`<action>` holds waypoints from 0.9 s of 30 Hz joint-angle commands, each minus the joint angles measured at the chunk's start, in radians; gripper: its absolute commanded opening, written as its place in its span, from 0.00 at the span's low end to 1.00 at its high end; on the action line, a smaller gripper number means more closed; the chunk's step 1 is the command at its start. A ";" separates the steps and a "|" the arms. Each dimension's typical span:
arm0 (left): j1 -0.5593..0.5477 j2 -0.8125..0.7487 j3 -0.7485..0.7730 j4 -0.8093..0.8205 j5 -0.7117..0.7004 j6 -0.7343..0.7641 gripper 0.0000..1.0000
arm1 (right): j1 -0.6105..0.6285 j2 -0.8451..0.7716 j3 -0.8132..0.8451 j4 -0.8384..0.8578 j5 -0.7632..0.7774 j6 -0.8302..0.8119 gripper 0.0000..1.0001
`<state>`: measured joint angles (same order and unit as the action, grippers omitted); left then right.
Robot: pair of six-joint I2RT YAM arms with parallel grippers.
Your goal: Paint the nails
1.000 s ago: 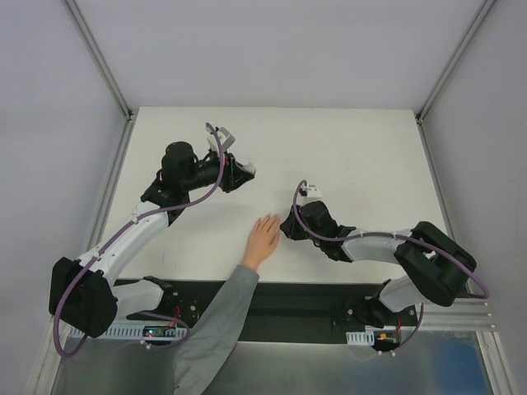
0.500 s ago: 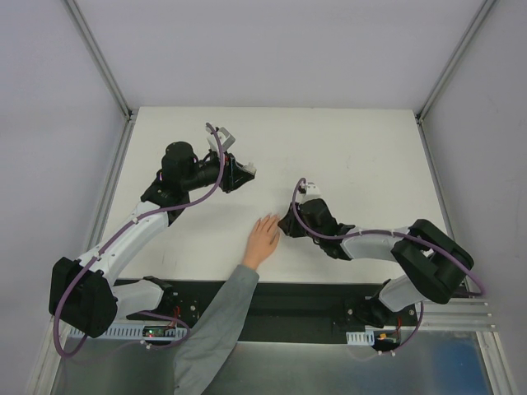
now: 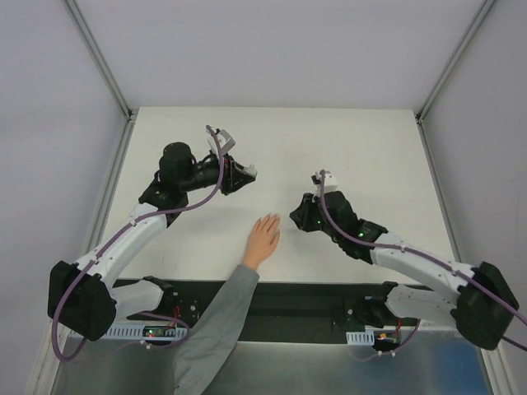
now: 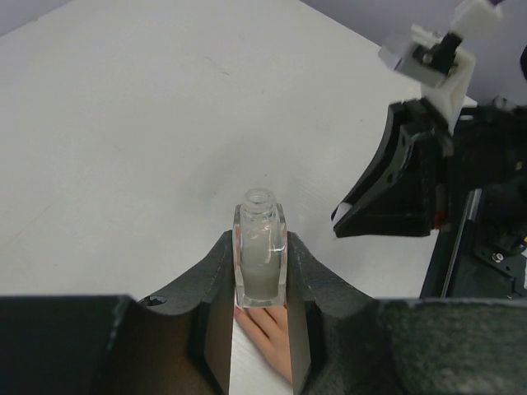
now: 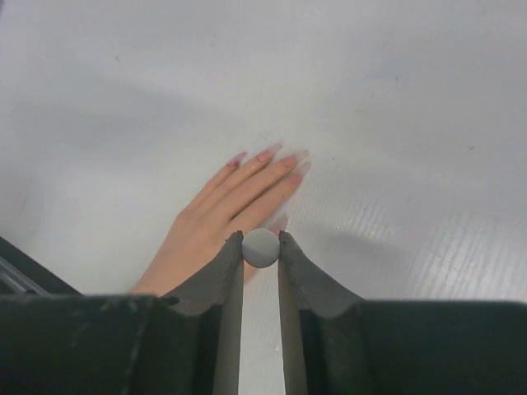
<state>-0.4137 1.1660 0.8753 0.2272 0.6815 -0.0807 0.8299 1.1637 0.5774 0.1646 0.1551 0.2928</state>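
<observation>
Near the table's (image 3: 346, 140) near edge a hand (image 3: 264, 234) lies flat, its nails (image 5: 268, 152) pointing far: tiny, hard plates on soft living flesh, so we judge only a light brush touch suits, no grip. Our left gripper (image 4: 260, 240) clamps an uncapped translucent bottle (image 4: 260, 271), and our right gripper (image 5: 260, 239) pinches a small round white cap (image 5: 261, 249). The right wrist view best shows the nails' pinkish tint.

Nails (image 5: 268, 152) small and blurred

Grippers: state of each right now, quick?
Left gripper: shut on the small clear uncapped bottle.
Right gripper: shut on a small round whitish piece, seen end-on; what it is cannot be told.
</observation>
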 commanded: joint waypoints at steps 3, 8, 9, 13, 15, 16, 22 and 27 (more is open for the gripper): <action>-0.013 -0.124 -0.041 0.150 0.283 0.041 0.00 | 0.006 -0.235 0.275 -0.548 0.017 -0.151 0.01; -0.051 -0.219 -0.079 0.155 0.407 0.029 0.00 | 0.008 -0.237 0.547 -0.807 -0.145 -0.251 0.01; -0.060 -0.235 -0.084 0.146 0.417 0.036 0.00 | 0.011 -0.227 0.643 -0.832 -0.188 -0.259 0.01; -0.085 -0.295 -0.105 0.112 0.443 0.071 0.00 | 0.046 -0.164 0.820 -0.864 -0.258 -0.284 0.01; -0.086 -0.302 -0.108 0.104 0.443 0.099 0.00 | 0.058 -0.110 0.892 -0.879 -0.281 -0.284 0.00; -0.086 -0.304 -0.108 0.101 0.444 0.107 0.00 | 0.063 -0.090 0.961 -0.884 -0.291 -0.285 0.01; -0.086 -0.298 -0.093 0.046 0.417 0.139 0.00 | 0.162 0.042 1.134 -0.904 -0.304 -0.287 0.01; -0.089 -0.298 -0.095 0.043 0.368 0.140 0.00 | 0.193 0.086 1.141 -0.863 -0.289 -0.281 0.01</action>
<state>-0.4980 0.8753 0.7712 0.2462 1.0630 0.0196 1.0096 1.2278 1.6791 -0.6971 -0.1226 0.0185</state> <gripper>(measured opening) 0.234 0.216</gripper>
